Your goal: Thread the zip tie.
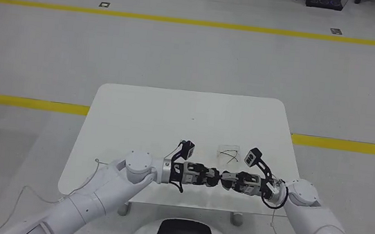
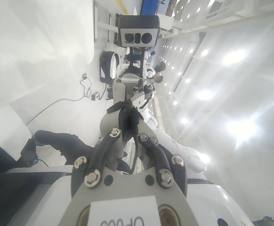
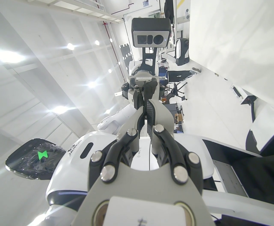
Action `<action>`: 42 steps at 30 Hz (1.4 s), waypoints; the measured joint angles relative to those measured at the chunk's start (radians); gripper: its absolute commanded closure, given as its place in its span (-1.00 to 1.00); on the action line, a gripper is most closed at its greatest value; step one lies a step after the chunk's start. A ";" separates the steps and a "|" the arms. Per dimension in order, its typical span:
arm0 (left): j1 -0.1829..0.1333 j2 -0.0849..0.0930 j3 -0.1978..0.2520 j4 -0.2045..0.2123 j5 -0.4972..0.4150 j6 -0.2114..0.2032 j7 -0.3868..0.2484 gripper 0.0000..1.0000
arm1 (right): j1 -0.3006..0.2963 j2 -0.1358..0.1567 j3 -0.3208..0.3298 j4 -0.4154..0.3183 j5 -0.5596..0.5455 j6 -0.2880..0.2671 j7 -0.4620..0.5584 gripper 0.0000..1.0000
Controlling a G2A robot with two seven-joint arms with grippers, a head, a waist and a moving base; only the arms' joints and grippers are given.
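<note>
My two grippers meet tip to tip above the front part of the white table (image 1: 174, 115), the left gripper (image 1: 213, 178) coming from the left and the right gripper (image 1: 224, 180) from the right. In the left wrist view the left gripper (image 2: 128, 121) is shut, and a thin black zip tie (image 2: 134, 147) runs back from between its fingers. The right gripper (image 3: 146, 111) is shut too, with a thin dark strand of the zip tie (image 3: 150, 147) trailing from its pads. Where the tips touch, the tie's ends are hidden.
Thin dark zip ties lie crossed in a clear box on the table just beyond the grippers. The table's front edge sits right under the wrists. Around the table is bare floor with yellow lines (image 1: 29, 102).
</note>
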 measured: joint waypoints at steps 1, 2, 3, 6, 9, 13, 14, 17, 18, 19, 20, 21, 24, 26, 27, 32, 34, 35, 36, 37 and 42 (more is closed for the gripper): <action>0.000 0.000 0.000 0.000 0.000 0.000 0.000 1.00 | 0.000 0.000 0.000 0.000 0.000 0.000 0.000 1.00; 0.000 0.000 0.000 0.000 -0.001 0.001 0.000 1.00 | 0.000 -0.001 0.000 0.000 0.001 -0.001 0.001 1.00; 0.000 0.000 0.000 0.000 -0.001 0.001 0.000 1.00 | -0.001 -0.001 0.001 0.000 0.001 -0.001 0.001 1.00; 0.000 -0.001 0.000 0.001 -0.002 0.001 -0.001 1.00 | -0.001 -0.002 0.001 0.001 0.002 -0.002 0.004 1.00; -0.001 -0.001 0.000 0.002 -0.001 0.000 -0.001 1.00 | 0.000 -0.002 0.001 0.002 0.001 -0.001 0.004 -1.00; -0.002 -0.001 0.000 0.004 0.009 -0.004 0.003 1.00 | 0.000 -0.004 0.004 0.003 0.003 0.002 -0.002 -1.00; -0.002 0.000 0.000 0.004 0.017 -0.009 0.005 1.00 | -0.001 -0.004 0.005 0.003 0.004 0.003 -0.004 -1.00; -0.001 0.002 0.000 0.005 0.048 -0.034 0.013 1.00 | -0.004 -0.003 0.014 0.005 0.008 0.000 -0.016 -1.00; 0.001 0.003 -0.001 0.004 0.057 -0.044 0.018 1.00 | -0.006 -0.003 0.017 0.006 0.009 -0.003 -0.022 -1.00; 0.003 0.004 -0.002 0.003 0.068 -0.060 0.022 1.00 | -0.010 -0.002 0.023 0.006 0.011 -0.008 -0.033 -1.00; 0.006 0.005 -0.003 0.003 0.075 -0.073 0.022 1.00 | -0.013 -0.002 0.028 0.005 0.014 -0.011 -0.043 -1.00; 0.008 0.006 -0.005 0.004 0.081 -0.086 0.022 1.00 | -0.017 -0.002 0.033 0.003 0.019 -0.015 -0.052 -1.00; 0.010 0.008 -0.008 0.009 0.107 -0.147 0.015 1.00 | -0.031 -0.002 0.051 -0.004 0.039 -0.033 -0.097 -1.00; 0.008 0.008 -0.006 0.016 0.133 -0.187 0.002 1.00 | -0.034 -0.003 0.054 -0.008 0.043 -0.035 -0.111 -1.00; 0.008 0.009 -0.005 0.018 0.136 -0.190 0.001 1.00 | -0.034 -0.003 0.054 -0.009 0.043 -0.035 -0.111 -1.00; 0.007 0.008 -0.005 0.017 0.134 -0.187 0.001 1.00 | -0.034 -0.003 0.054 -0.008 0.043 -0.034 -0.109 -1.00; 0.008 0.008 -0.004 0.018 0.140 -0.188 0.008 1.00 | -0.034 -0.003 0.054 -0.008 0.043 -0.034 -0.109 -1.00; 0.009 0.008 -0.004 0.021 0.152 -0.193 0.022 1.00 | -0.034 -0.003 0.054 -0.008 0.043 -0.034 -0.109 -1.00; 0.009 0.008 -0.004 0.024 0.164 -0.208 0.036 1.00 | -0.034 -0.003 0.054 -0.008 0.043 -0.034 -0.109 -1.00; 0.011 0.008 -0.006 0.034 0.171 -0.243 0.040 1.00 | -0.034 -0.003 0.054 -0.008 0.043 -0.034 -0.109 -1.00; 0.024 0.013 -0.047 0.054 0.201 -0.318 0.056 1.00 | -0.034 -0.003 0.054 -0.008 0.043 -0.034 -0.109 -1.00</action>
